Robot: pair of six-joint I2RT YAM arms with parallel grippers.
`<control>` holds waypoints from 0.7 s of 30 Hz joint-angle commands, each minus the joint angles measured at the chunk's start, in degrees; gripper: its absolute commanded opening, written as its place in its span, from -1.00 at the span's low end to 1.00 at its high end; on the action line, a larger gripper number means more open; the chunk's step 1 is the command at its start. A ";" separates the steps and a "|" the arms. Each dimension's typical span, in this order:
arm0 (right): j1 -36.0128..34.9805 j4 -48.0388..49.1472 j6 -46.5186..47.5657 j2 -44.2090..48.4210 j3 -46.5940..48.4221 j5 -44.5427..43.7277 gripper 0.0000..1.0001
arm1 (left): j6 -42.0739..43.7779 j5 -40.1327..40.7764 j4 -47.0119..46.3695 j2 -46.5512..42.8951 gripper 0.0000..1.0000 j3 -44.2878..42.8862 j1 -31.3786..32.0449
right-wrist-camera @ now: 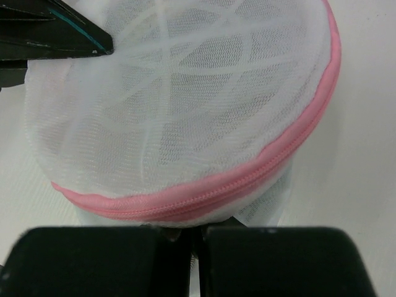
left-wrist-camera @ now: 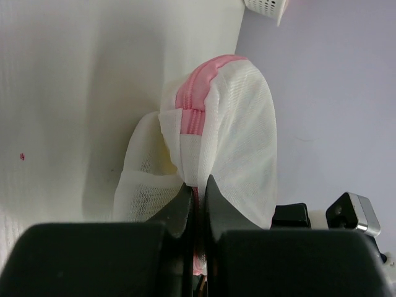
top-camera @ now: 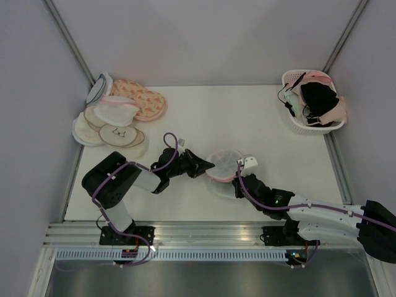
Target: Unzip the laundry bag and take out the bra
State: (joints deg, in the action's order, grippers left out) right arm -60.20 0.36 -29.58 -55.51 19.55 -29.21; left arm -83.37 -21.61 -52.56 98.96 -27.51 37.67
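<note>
Mesh laundry bag (top-camera: 224,163) pinched in L end effector (left-wrist-camera: 197,189).

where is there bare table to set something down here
Bare: the far middle of the table, between the pouch pile and the basket; also the near-right strip in front of the basket. Crowded: far-left corner, and near centre where the left end effector and right end effector pinch the laundry bag.

Top view spans table (top-camera: 204,124); wrist views share the laundry bag (right-wrist-camera: 185,105), close up.
</note>
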 commanded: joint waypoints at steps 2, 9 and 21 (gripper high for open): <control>0.09 0.43 0.14 -0.39 1.10 -0.84 -0.99 | -0.13 -3.62 -4.84 -3.94 -0.95 1.83 -0.05; 0.00 -10.19 0.14 1.70 8.48 2.83 0.40 | 4.45 10.59 16.23 -24.13 -0.95 10.62 1.61; -16.07 -17.76 -7.50 6.29 16.75 -0.40 0.47 | -11.00 52.53 54.92 -57.66 -0.95 13.62 19.80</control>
State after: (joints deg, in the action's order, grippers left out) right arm -73.45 -15.44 -33.50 -49.50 33.85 -26.72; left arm -86.80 17.98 -7.40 41.25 -13.82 55.05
